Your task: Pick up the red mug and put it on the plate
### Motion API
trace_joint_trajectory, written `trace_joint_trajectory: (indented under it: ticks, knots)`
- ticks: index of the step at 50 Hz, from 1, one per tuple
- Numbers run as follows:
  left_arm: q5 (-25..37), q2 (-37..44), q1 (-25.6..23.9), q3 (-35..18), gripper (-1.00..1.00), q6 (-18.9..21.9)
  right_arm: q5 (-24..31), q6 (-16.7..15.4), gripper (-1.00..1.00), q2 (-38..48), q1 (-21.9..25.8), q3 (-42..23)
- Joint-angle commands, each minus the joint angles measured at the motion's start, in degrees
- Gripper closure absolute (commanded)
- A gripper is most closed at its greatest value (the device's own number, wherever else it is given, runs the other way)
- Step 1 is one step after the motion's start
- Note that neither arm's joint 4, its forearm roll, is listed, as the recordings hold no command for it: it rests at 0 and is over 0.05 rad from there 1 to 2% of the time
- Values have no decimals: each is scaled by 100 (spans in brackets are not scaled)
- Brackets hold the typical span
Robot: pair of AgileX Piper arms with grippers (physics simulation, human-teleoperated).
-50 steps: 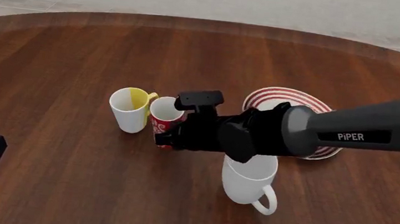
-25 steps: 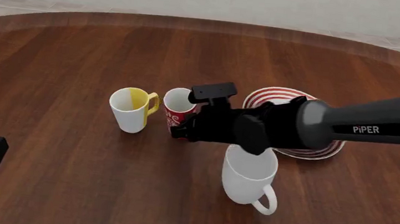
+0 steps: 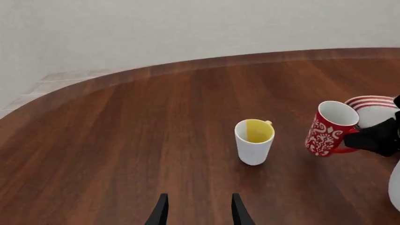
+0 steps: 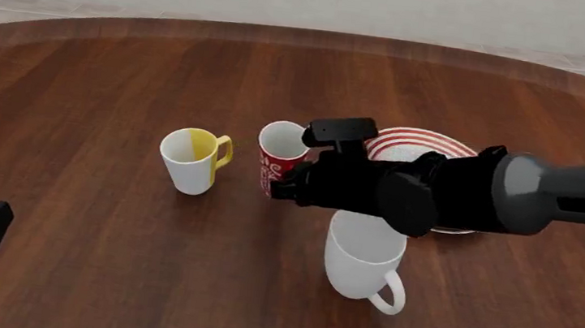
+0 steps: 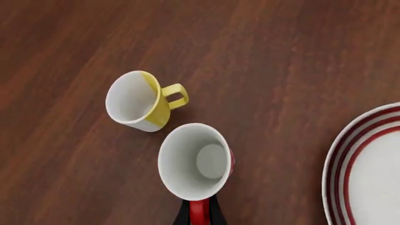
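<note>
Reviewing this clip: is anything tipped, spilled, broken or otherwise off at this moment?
Only the red mug is off level: the right gripper holds it by the handle, tilted and clear of the table, short of the plate. The white-and-yellow mug and large white mug stand upright. No spill or damage shows.

Right gripper (image 5: 198, 212) apparently clamped; left gripper (image 3: 197, 211) parted, low.

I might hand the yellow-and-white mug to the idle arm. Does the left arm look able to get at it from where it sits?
Probably yes. The left hand is open and points toward the yellow-and-white mug, with only bare table between them. The red mug, held in the right hand, is off to the side, clear of that path.
</note>
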Motion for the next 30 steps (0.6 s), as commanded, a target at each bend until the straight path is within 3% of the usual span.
trace_joint_trajectory:
  ticks: [1,6,12,25,30]
  knots:
    - [-45,0,-20,39,-100,6,508,382,100,-375,142,-67]
    - [-43,0,-49,27,-100,2,735,567,100,-222,89,-304]
    - [-119,0,-32,124,-100,10,1166,295,100,-111,158,-646]
    - [-261,0,-43,287,-100,-12,1281,0,100,339,-118,-970]
    - [-263,0,-34,304,-100,-8,1568,-194,100,332,-276,-1265]
